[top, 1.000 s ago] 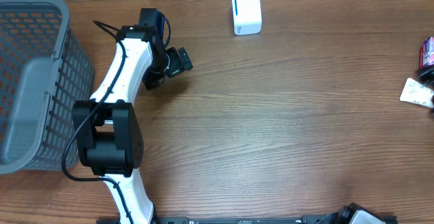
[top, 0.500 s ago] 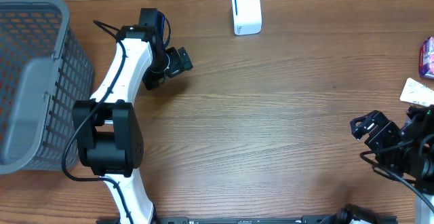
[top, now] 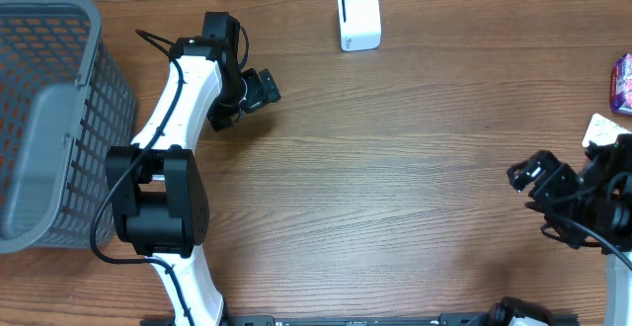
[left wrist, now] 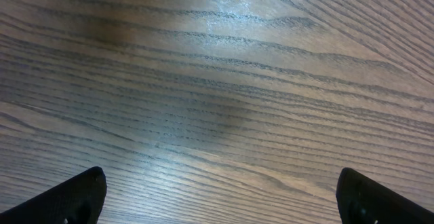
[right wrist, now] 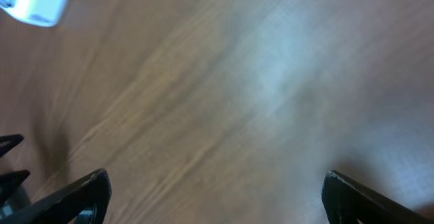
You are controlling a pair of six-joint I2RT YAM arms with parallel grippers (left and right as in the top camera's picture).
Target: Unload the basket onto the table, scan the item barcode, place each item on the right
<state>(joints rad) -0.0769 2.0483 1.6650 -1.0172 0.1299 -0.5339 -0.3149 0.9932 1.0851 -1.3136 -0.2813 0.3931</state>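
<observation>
The white barcode scanner (top: 358, 16) with a blue stripe stands at the back middle of the table, and shows blurred in the right wrist view (right wrist: 30, 0). A red packet (top: 622, 81) and a flat white packet (top: 602, 128) lie at the right edge. My right gripper (top: 541, 200) hovers open just left of the white packet, with only bare wood between its fingers (right wrist: 217, 183). My left gripper (top: 255, 97) is open over bare wood at the back left (left wrist: 220, 183), well left of the scanner. Neither gripper holds anything.
A large grey mesh basket (top: 49, 119) fills the left side. The left arm's black base (top: 158, 207) stands in front of it. Wooden table (top: 395, 168) lies between the two arms.
The right arm, barely visible at the right edge a second ago, has come into view over the right of the table and shifted toward the front. The left arm has not moved.
</observation>
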